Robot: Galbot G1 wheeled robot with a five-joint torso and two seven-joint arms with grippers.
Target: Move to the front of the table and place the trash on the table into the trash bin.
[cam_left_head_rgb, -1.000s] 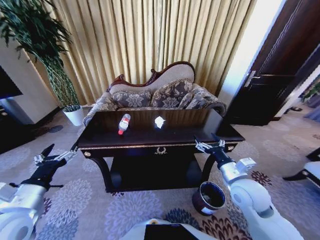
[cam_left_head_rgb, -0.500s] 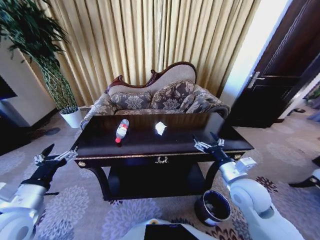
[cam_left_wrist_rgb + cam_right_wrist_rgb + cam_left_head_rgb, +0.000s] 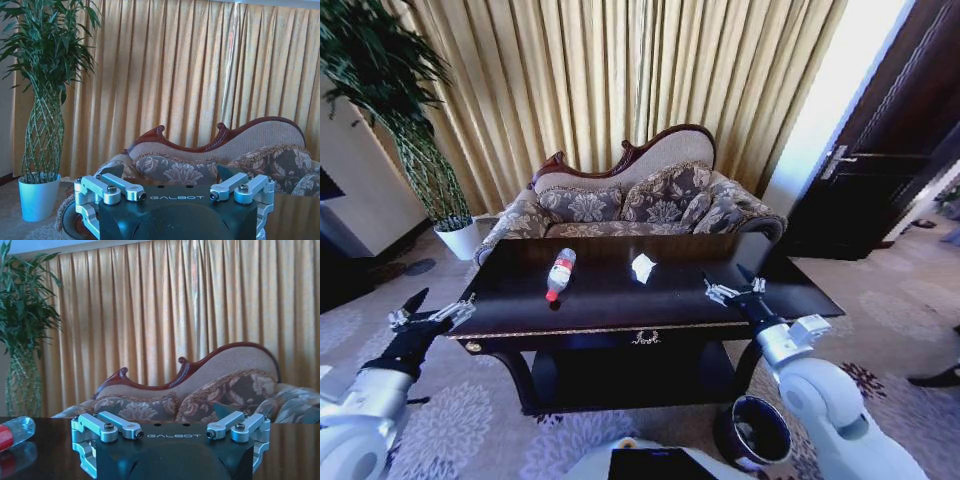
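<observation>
On table (image 3: 620,300), bottle (image 3: 559,273) and wad (image 3: 642,267) lie beyond my spread right gripper (image 3: 732,289); left gripper (image 3: 428,312) spread off-table; head view shows bin (image 3: 755,432).

Glossy dark wood table (image 3: 620,300) with gold trim mirrors the clear plastic bottle (image 3: 559,273) and crumpled white paper wad (image 3: 642,267). Behind, a patterned cloth sofa (image 3: 630,200), pleated fabric curtains (image 3: 620,80); below, floral carpet (image 3: 470,420).

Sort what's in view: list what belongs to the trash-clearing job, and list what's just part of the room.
Part of the job:
the table
clear bottle with red label, lying on the table
white paper wad, on the table
trash bin, on the carpet by the right arm
left gripper and right gripper, both open

Just the room:
sofa
potted plant
curtains
dark door
</observation>
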